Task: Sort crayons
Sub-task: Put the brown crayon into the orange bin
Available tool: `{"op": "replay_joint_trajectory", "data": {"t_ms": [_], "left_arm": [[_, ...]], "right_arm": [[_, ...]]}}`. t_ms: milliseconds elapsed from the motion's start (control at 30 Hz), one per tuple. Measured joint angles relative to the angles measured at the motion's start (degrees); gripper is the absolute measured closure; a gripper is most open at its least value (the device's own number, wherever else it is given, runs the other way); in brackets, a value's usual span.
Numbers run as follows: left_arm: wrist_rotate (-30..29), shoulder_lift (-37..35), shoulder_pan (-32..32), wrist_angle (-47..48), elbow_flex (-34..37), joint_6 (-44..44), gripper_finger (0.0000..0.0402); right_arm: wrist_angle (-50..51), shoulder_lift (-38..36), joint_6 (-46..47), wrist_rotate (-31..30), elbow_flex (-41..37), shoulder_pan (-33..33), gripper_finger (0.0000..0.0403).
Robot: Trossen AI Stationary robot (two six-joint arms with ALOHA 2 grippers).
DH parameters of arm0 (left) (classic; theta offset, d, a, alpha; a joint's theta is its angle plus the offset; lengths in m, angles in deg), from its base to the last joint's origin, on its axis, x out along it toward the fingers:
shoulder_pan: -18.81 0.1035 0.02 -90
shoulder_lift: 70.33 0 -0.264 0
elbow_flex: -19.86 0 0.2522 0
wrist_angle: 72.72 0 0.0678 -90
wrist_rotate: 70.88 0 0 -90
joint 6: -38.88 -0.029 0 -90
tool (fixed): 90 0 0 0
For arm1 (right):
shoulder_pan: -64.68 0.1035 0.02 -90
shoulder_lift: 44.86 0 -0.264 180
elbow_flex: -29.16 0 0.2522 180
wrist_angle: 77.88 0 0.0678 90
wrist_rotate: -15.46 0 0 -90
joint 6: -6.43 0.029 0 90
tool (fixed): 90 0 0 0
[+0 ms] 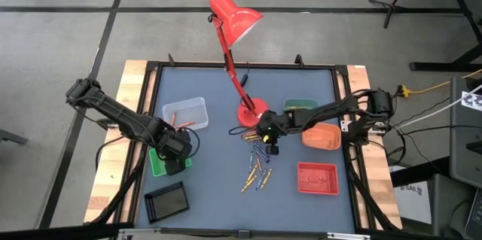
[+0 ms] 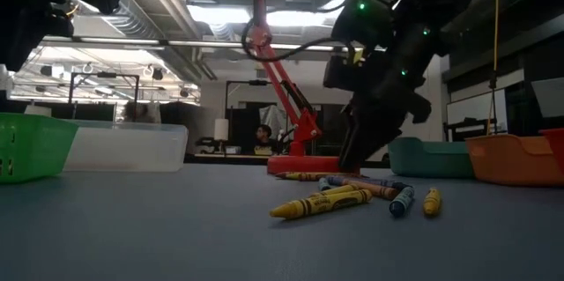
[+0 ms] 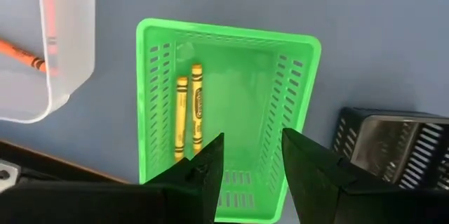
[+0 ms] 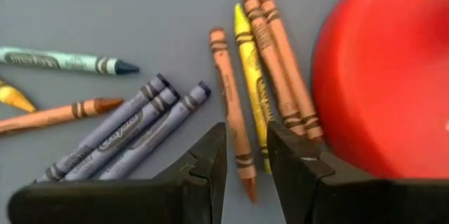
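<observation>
I'm looking down on a blue-grey table [image 1: 211,180] with wooden side strips, sitting on a grey floor; the low view is showing a room behind with ceiling lights and a seated person far off; a red desk lamp [image 1: 235,18] is standing at the table's far middle; six trays are lying out: one clear [image 1: 184,112], one green [image 3: 295,97], one black [image 1: 166,201], one teal [image 1: 300,105], one orange [image 1: 322,137], one red [image 1: 317,177]; the left gripper [image 3: 251,155] is hovering over the green tray, fingers apart and empty; two yellow crayons [image 3: 188,112] are lying in that tray; two orange crayons are lying in the clear tray; the right gripper [image 4: 245,147] is hanging low beside the lamp base, fingers narrowly apart over one orange crayon [image 4: 231,108], not gripping it; loose crayons [image 1: 258,166] are lying scattered mid-table; I'm counting about ten in the right wrist view
</observation>
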Motion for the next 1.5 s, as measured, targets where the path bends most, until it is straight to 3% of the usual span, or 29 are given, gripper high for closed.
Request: {"op": "replay_joint_trajectory", "data": {"t_ms": [467, 833, 1133, 1500], "left_arm": [[-0.4, 0.0, 0.0, -0.8, 0.0, 0.0, 0.0274], [-1.3, 0.0, 0.0, -7.9, 0.0, 0.0, 0.0274], [-8.3, 0.0, 0.0, -17.1, 0.0, 0.0, 0.0274], [-21.1, 0.0, 0.0, -25.4, 0.0, -0.2, 0.0274]], "right_arm": [[1.1, 1.0, -1.5, 0.4, 0.0, 0.0, 0.0302], [2.1, 1.0, -1.5, 0.1, 0.1, 0.0, 0.0319], [2.8, 0.9, -1.5, -0.5, 0.1, 0.0, 0.0389], [2.9, 0.7, -1.5, 1.1, 0.1, -0.1, 0.0387]]}}
